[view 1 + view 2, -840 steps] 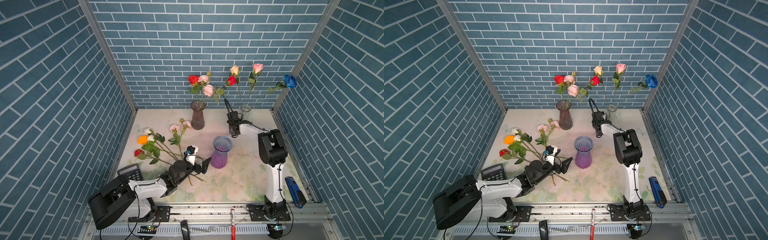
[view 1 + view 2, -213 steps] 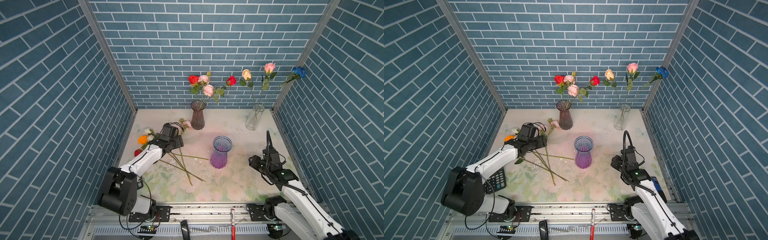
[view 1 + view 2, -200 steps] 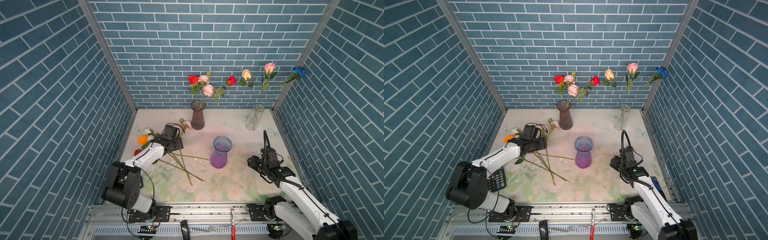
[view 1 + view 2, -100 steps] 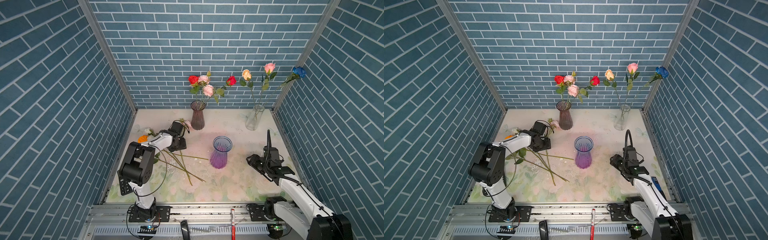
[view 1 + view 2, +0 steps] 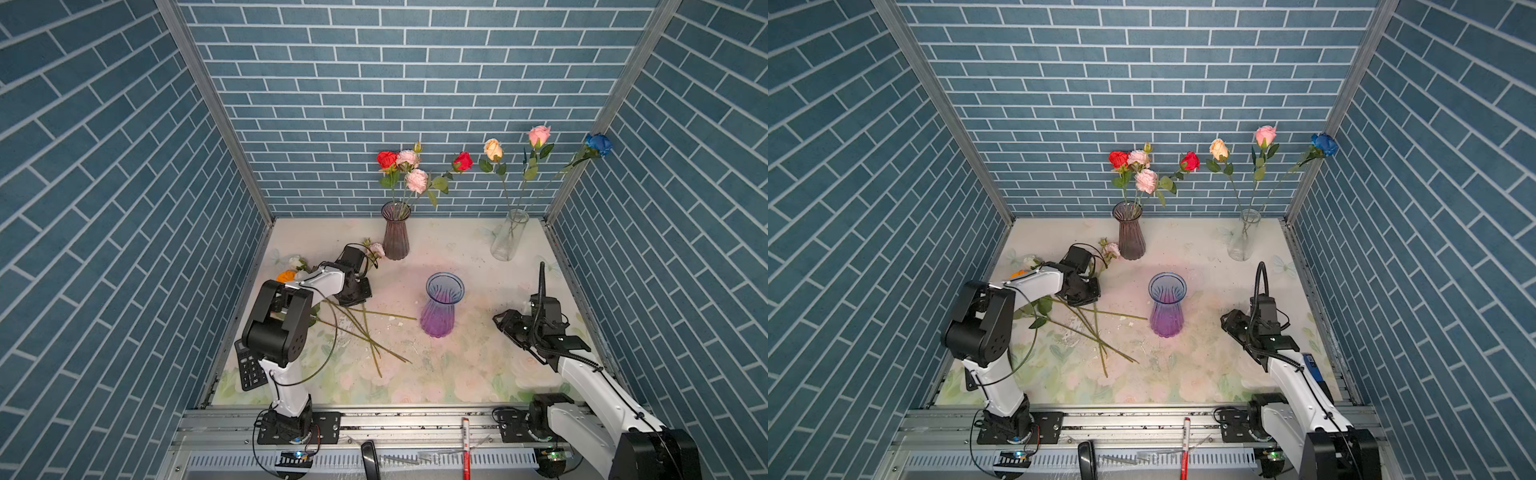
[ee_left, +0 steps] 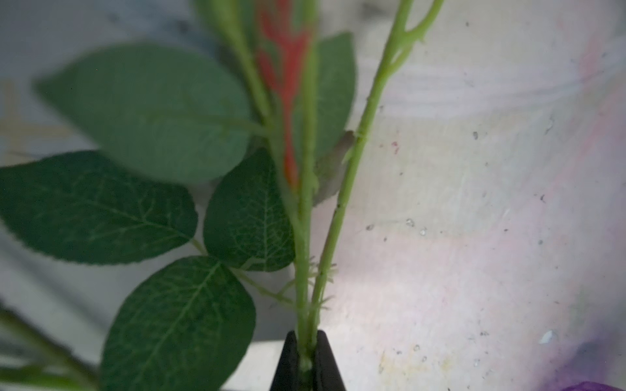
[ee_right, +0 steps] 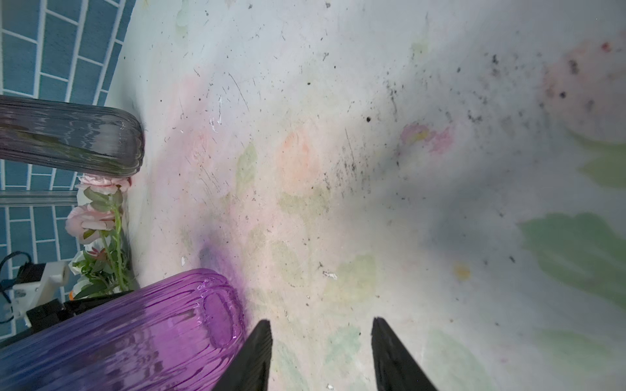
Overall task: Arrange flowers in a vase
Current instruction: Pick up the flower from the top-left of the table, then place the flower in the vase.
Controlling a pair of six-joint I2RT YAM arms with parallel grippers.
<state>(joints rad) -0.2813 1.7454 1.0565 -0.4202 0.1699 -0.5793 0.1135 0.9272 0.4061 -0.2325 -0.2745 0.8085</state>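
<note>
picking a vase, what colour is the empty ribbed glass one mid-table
Ribbed glass vase: purple base, blue rim; clearest in a top view.

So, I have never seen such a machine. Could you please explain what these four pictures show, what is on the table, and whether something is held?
The machine is two robot arms, a left arm and a right arm. Each ends in a two-finger gripper. Two pictures look down from two overhead cameras. The other two come from a small camera on each wrist.

On the table stand an empty purple vase, and a dark vase and a clear vase with standing flowers. Loose flowers and a calculator lie near the left arm.

The left gripper is shut on green stems, apparently two. The right gripper is open and holds nothing.
</note>
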